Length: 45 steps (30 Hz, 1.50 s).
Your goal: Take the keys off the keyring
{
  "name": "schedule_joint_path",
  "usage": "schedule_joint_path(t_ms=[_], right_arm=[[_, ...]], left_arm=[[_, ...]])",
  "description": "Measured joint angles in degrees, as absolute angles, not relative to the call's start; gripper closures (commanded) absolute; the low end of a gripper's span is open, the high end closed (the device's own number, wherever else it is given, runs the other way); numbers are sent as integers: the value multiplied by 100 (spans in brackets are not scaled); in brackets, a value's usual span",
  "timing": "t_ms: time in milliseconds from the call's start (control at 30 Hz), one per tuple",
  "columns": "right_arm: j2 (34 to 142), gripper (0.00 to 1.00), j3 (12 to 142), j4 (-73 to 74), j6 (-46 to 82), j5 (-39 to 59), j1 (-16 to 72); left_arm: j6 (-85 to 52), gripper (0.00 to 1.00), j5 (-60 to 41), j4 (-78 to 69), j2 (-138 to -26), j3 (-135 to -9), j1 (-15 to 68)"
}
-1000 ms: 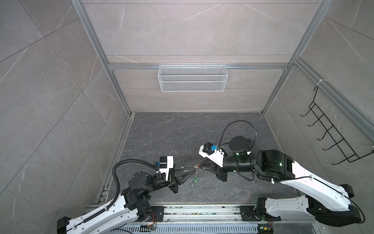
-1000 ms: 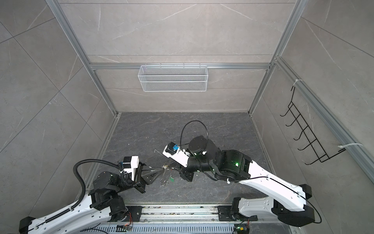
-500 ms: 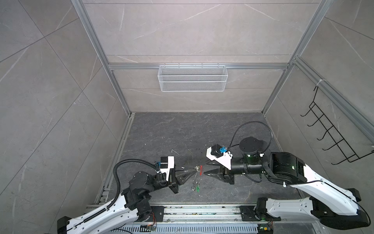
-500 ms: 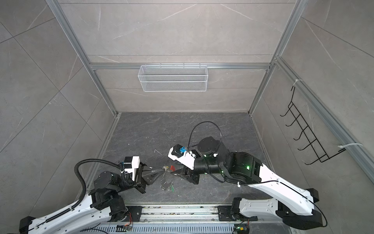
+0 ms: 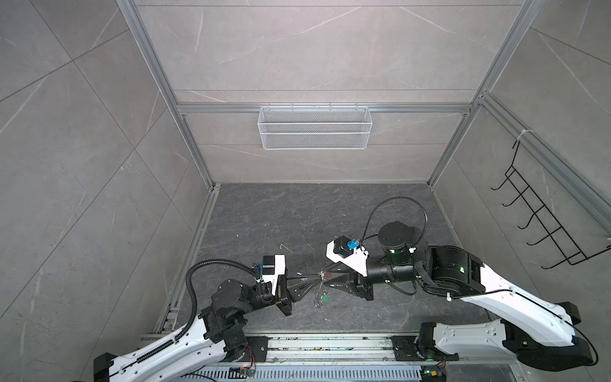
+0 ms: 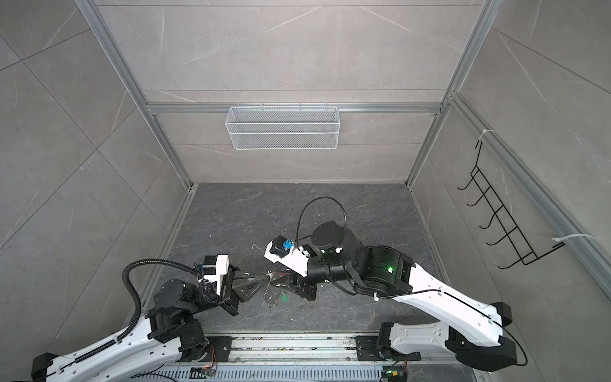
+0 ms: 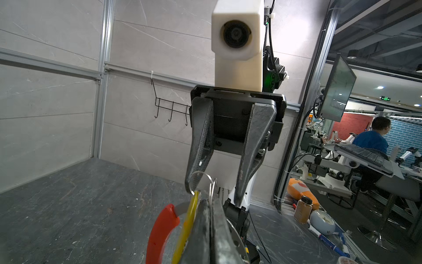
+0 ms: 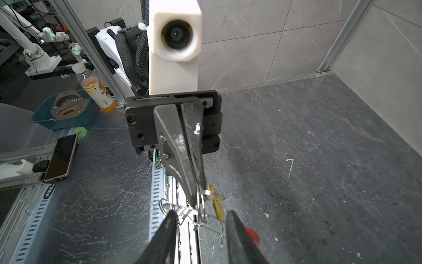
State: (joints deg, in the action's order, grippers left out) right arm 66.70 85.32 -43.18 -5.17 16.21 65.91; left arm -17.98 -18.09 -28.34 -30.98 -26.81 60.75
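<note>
You have a red sleeve on the grey wire keyring (image 7: 162, 230), one yellow-tagged key (image 7: 187, 226) and one green-tagged key (image 5: 325, 298). Your bench (image 5: 281, 211) is dark grey with pale veins; the mesh basket (image 5: 314, 132) is white, the hook rack (image 5: 542, 228) black.

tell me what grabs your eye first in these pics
Two grippers meet tip to tip, low in the middle of both top views: the left gripper has its jaws shut on the keyring, whose red sleeve stands out, and the right gripper faces it with jaws open. A yellow key tag lies against the left jaws, a green tag hangs close by, and a white wire basket is mounted on the back wall.
</note>
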Motion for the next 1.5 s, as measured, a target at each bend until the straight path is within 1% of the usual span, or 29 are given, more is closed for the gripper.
schedule_joint_path(t_ms=[633, 733, 800, 1000, 1033, 1133, 1200, 1500], right_arm=[[6705, 88, 8532, -4294, -517, 1739, 6589], [6713, 94, 8532, -4292, -519, 1737, 6584], [6713, 100, 8532, -4294, -517, 1739, 6571], [6698, 100, 8499, -4292, -513, 1662, 6565], [6685, 100, 8468, -4278, -499, 1621, 6565], [6652, 100, 8361, -4281, -425, 1406, 6569], [6617, 100, 8265, -4305, -360, 1181, 6569], [6449, 100, 7878, -4838, 8, 482, 6565]], left_arm=[[-1798, 100, -1826, -2836, -3105, -2681, 6075], [-1798, 100, -1837, -2842, -3131, -2681, 6075], [-1800, 100, -1841, -2858, -3146, -2681, 6075], [-1824, 100, -1802, -2840, -3170, -2683, 6075], [-1837, 93, -1778, -2812, -3173, -2683, 6075], [-1922, 69, -1605, -2611, -3166, -2694, 6075], [-1953, 60, -1463, -2388, -3105, -2709, 6075], [-2084, 50, -746, -1068, -2735, -2961, 6075]])
